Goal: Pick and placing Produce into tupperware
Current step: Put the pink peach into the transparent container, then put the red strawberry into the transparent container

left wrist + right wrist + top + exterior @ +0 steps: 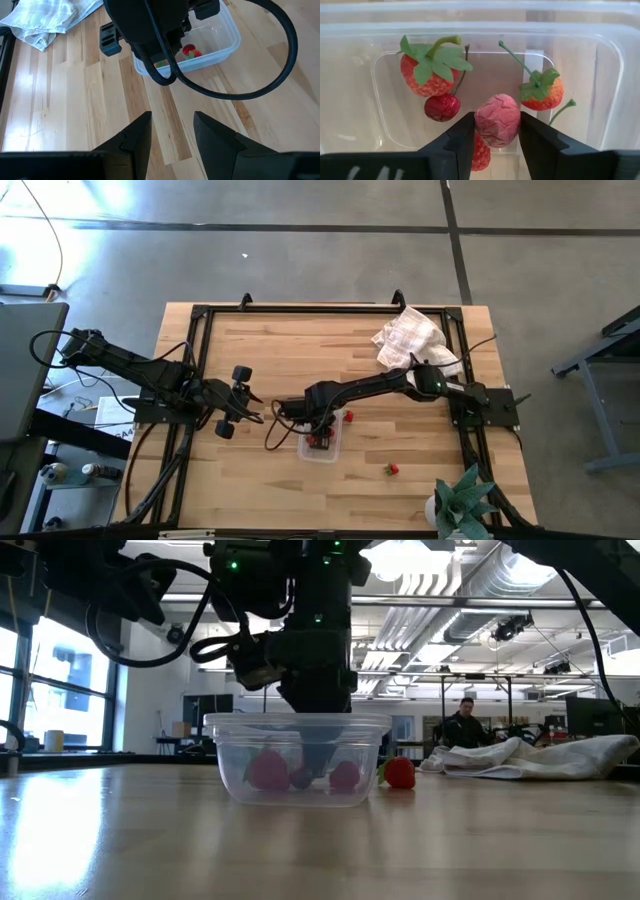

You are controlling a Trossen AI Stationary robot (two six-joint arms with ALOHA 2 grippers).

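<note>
Right hand pinches pink berry inside tupperware, hiding another; left hand open, empty.

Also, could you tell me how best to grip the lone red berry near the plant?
Grip the berry across its red body, probably straight from above: it lies low on bare wood, apart from the tupperware, both sides free. The right hand, now shut on a pink piece, sits nearest.

My matt dark plastic fingers pinch a crinkled pink piece inside the smooth translucent plastic tupperware, set on pale grained wood table beside rumpled cloth.
</note>
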